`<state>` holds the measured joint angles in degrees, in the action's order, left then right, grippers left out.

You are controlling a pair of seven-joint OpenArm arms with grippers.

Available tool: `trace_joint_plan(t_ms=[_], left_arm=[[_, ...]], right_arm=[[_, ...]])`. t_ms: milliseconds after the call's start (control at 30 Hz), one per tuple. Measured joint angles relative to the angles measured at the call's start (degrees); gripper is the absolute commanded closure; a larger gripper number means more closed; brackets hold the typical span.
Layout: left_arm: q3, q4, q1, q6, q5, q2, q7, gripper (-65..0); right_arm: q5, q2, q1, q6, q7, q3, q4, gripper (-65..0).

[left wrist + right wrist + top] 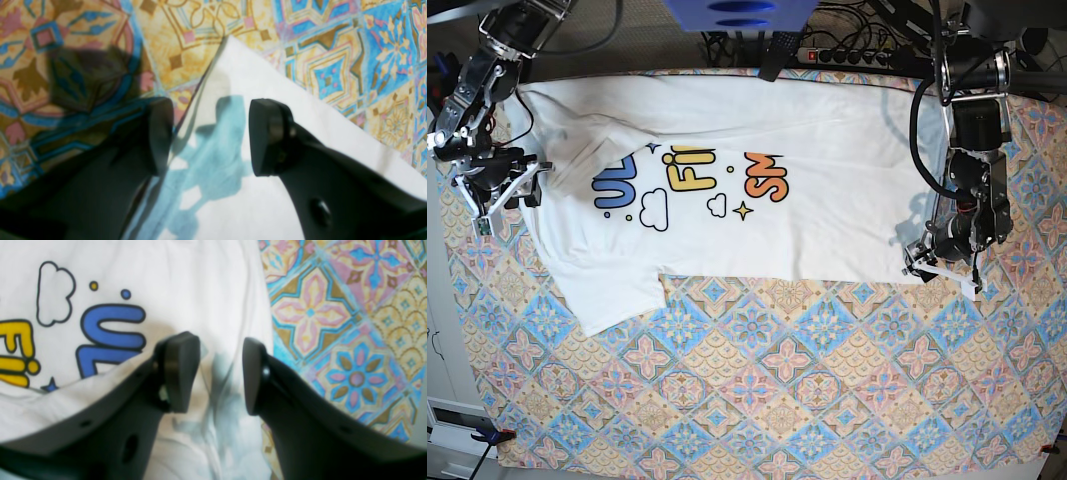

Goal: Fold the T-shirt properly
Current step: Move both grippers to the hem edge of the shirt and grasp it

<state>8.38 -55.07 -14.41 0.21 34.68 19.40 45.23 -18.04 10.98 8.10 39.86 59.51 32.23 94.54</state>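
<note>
The T-shirt [757, 190] lay print-up along the far side of the patterned table [757, 400], partly folded lengthwise. The risk looked plain: the left gripper [210, 136] straddled only the hem corner, one finger off the cloth, so a shallow pinch could slip and leave the fold crooked; the right gripper [220, 371], near the collar edge, might catch a single layer. Both stood part open, holding nothing, and whether either touched the fabric could not be told.
</note>
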Motion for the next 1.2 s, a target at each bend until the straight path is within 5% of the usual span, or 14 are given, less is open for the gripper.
trace_joint_plan(t_ms=[367, 633, 800, 900, 1000, 1200], left_arm=[[0.0, 0.0, -0.04, 0.02, -0.66, -1.9, -0.22, -34.6], [0.11, 0.02, 0.04, -7.26, -0.02, -3.06, 4.76, -12.7], [0.09, 0.02, 0.26, -9.11, 0.2, -2.4, 4.9, -9.0], [0.11, 0.0, 0.85, -9.11, 0.44, -1.9, 4.83, -0.7], [0.2, -1.55, 1.9, -9.44, 0.87, -1.46, 5.25, 0.0], [0.07, -11.74, 8.37, -9.05, -0.28, -0.92, 6.56, 0.0]], right_arm=[[-0.09, -0.22, -2.27, 0.02, -0.28, -0.04, -0.42, -24.0], [0.07, -0.15, -2.51, 0.02, 0.11, -0.09, -7.32, -24.0], [0.22, 1.01, -8.94, 0.02, -0.61, -3.21, -11.5, -24.2], [4.59, 2.75, -10.8, 0.22, -1.9, -7.26, -14.99, -24.1], [11.08, 2.34, -12.9, 0.13, -0.98, -8.46, -19.15, -24.0], [15.87, 3.41, -19.91, 0.26, -7.96, -9.18, -26.25, -24.4]])
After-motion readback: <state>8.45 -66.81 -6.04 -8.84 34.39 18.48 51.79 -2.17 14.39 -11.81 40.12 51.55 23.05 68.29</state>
